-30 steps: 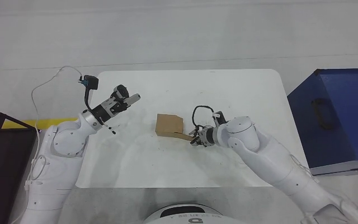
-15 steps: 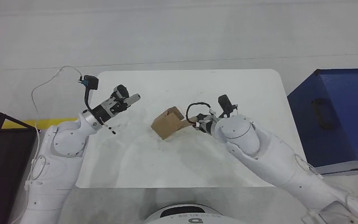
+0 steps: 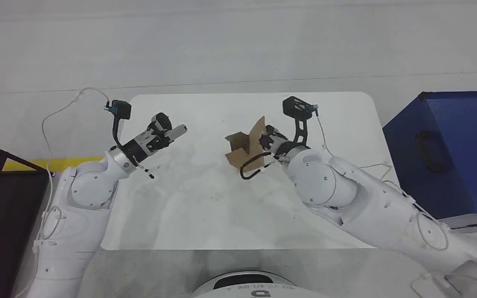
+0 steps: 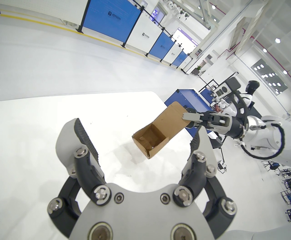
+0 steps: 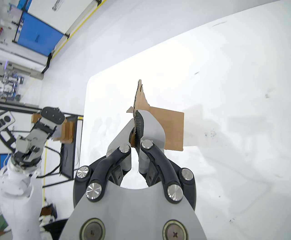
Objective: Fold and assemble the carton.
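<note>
Carton, brown, body formed with lid unclosed, held tilted over mid-table by its lid flap, on which the right tool is clamped; left tool gaping, empty, well apart; lid closure judged next, steadying required.

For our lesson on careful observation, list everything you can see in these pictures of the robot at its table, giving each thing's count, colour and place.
carton: one, brown, open and tilted over the middle of the table, gripped by one flap
table: one, white, rounded corners, in front of the robot
cabinet: one, blue, on the floor beside the table, on the robot's right
partition panels: several, blue and white, in the room behind
right tool: one, grey and black, shut on the carton's flap
left tool: one, grey and black, open, over the table's left side, apart from the carton
</note>
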